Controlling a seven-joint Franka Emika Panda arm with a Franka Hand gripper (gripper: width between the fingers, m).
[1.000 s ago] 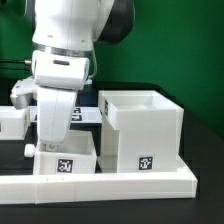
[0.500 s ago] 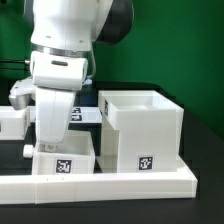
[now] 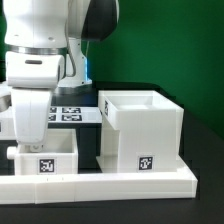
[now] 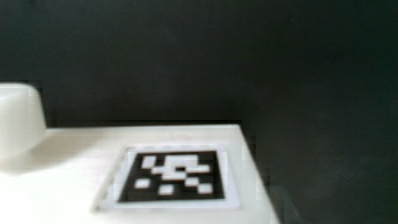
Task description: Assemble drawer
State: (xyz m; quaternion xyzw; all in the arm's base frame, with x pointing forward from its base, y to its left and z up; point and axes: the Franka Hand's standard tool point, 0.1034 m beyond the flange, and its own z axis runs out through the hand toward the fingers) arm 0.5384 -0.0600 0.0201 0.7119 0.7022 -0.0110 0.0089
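On the dark table (image 3: 206,150), toward the exterior view's right, the drawer's big box shell (image 3: 150,122) stood with its open side up. It was white, cube-like and thick-walled, with a square black-and-white tag (image 3: 146,161) low on its front. Near it, across a narrow gap on the exterior view's left, the smaller tray (image 3: 58,160) sat low behind the front rail (image 3: 120,184), white and tagged too. Your gripper (image 3: 30,138) hung right over the tray. Its fingers were hidden, so you could not tell whether they were spread or closed. The wrist view showed a white face with a blurred marker (image 4: 175,178).
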